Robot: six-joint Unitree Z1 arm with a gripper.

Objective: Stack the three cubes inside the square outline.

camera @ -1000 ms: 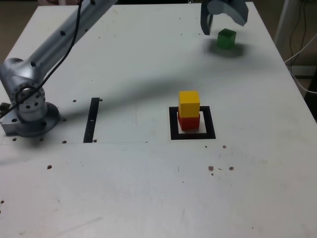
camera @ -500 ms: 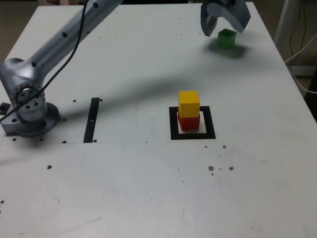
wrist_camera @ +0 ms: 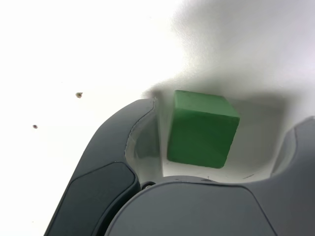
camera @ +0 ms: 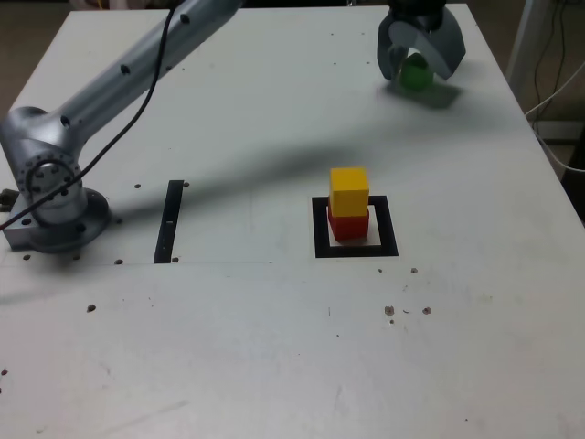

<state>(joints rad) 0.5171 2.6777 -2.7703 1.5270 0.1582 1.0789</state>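
1. Your arm's base sits at the exterior view's left edge of the surface (camera: 274, 347). From it the long grey link runs up and toward the exterior view's right, leaving the view at its top edge.

2. Your end effector (camera: 419, 66) points down at the far right corner, its two dark curved jaws straddling the green cube (camera: 416, 75).

3. In the wrist view, the green cube (wrist_camera: 202, 129) lies between the jaws. A gap shows on each side of it, so neither jaw presses on it. The jaws stand apart, wider than the cube, and nothing is gripped.

4. The green cube rests on the surface, with its shadow beneath it.

5. The yellow cube (camera: 349, 190) sits on top of the red cube (camera: 348, 225), roughly squared up with it. Only the lower part of the red cube shows below the yellow one.

6. That two-cube stack stands inside the square outline (camera: 356, 248), on its white centre, near the middle of the outline.

7. The green cube is well apart from the stack, farther back and toward the exterior view's right.

8. A thin black bar (camera: 169, 220) lies flat on the surface between the arm's base and the square outline.
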